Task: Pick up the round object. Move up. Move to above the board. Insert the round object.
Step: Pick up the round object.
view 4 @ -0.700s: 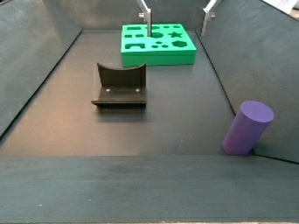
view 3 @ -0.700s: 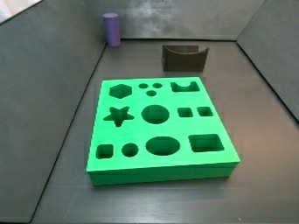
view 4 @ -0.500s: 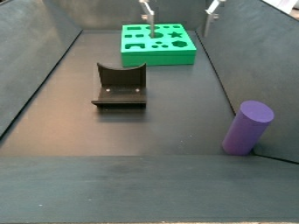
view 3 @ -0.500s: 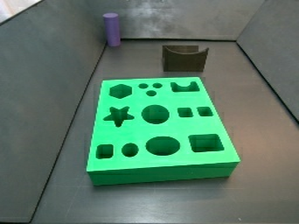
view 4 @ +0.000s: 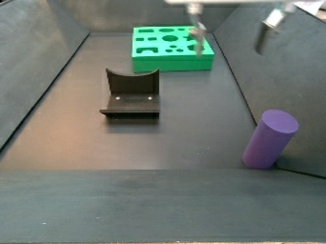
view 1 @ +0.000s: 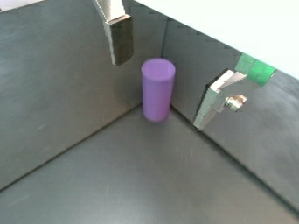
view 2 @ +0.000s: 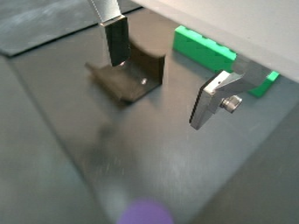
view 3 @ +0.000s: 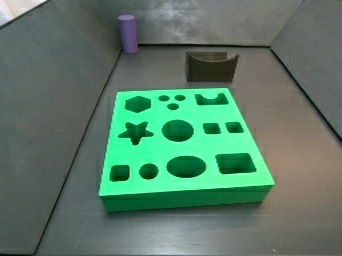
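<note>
— Green, flat and rectangular, the big plastic-looking board point(view 3: 185, 148) lies on the dark table floor point(view 3: 187, 230). Its cut-outs (star, hexagon, circles, squares, oval) all look empty in a side view.

— And the dark piece beyond it?

— That dark grey notched block point(view 4: 130, 93) sits apart from the board, between it and the purple piece in a side view; a wrist view shows it too point(view 2: 131, 73).

— Where is the round object?

— The small matte purple cylinder point(view 3: 127, 33) stands upright in a corner of the enclosure, close to the grey walls, long axis vertical, flat top facing up. It is well apart from the board. In a side view point(view 4: 269, 139) it leans slightly in the picture, likely the camera angle.

— And the hand?

— The hand point(view 1: 176, 66) hangs high, short of the cylinder, with its silver fingers point(view 1: 119, 37) spread wide, touching nothing. In a side view point(view 4: 231, 26) it shows high at the top edge, empty.
</note>
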Controlling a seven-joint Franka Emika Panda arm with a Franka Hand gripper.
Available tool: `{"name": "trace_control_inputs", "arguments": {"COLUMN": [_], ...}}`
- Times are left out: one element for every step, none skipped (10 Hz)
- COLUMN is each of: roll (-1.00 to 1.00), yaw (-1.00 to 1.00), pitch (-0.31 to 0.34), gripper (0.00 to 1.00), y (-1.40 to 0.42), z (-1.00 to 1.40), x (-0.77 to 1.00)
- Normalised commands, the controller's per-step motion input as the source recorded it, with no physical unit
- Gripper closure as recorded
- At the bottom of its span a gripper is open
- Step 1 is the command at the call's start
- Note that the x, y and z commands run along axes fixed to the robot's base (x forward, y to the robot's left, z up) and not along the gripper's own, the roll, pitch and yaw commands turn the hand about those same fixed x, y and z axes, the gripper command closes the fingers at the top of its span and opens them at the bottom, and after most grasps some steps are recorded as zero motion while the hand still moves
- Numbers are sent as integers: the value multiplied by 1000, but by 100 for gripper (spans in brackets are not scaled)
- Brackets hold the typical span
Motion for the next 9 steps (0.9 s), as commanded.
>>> {"name": "trace_control_inputs", "arguments": {"roll": [0,0,0,0,0,0,0,0,10], "yaw": [331,311,326,323,320,309,286,283,269], "pitch": [-149,-163,-174,-180,-177,-180,-164,-164,-140], "gripper": [0,0,0,0,0,0,0,0,0], "y": [494,460,454,437,423,391,337,226,94], "z": [-340,-443,-474,-497,-471,-506,-574,-643,-760], "x": [-371,-320,-334,-349,-257,-186,-80,-63,0]}}
